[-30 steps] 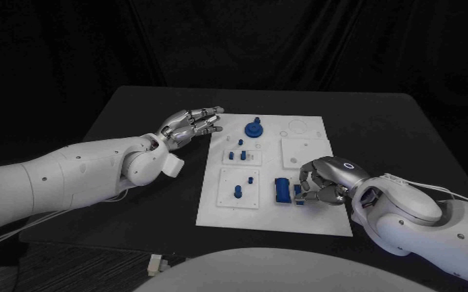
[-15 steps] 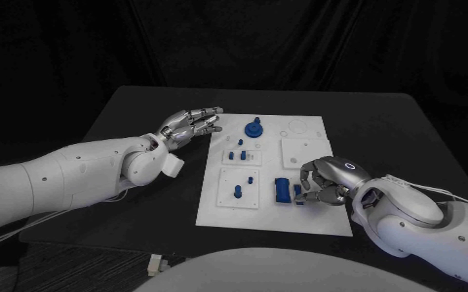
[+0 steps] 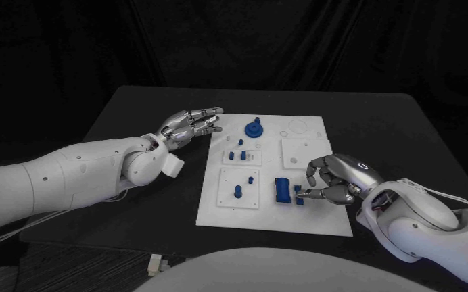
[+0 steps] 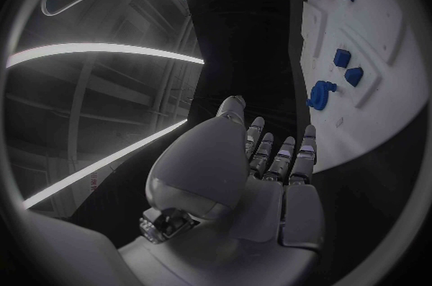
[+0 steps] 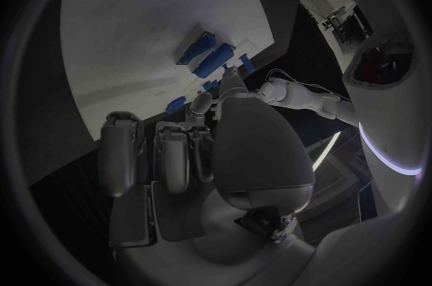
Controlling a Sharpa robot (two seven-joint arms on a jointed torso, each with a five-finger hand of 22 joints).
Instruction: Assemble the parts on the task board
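Note:
The white task board (image 3: 322, 221) lies in the middle of the black table. On it are a round blue knob part (image 3: 253, 129) at the far end, small blue pegs (image 3: 237, 155), and an upright blue block (image 3: 282, 190) with a small blue part (image 3: 298, 198) beside it. My right hand (image 3: 337, 178) hovers at the board's right edge, its fingers curled, their tips just right of the small part and gripping nothing. The right wrist view shows the block (image 5: 216, 59) beyond that hand (image 5: 198, 149). My left hand (image 3: 193, 124) is open, fingers stretched, just off the board's far left corner.
Black table (image 3: 146, 103) surrounds the board, with free room on both sides. A small white object (image 3: 155, 262) lies at the table's near left edge. In the left wrist view the board (image 4: 378, 84) lies past my left hand (image 4: 261, 163).
My right hand has barely moved from the small blue part and its fingers have stayed curled. The left arm has not moved.

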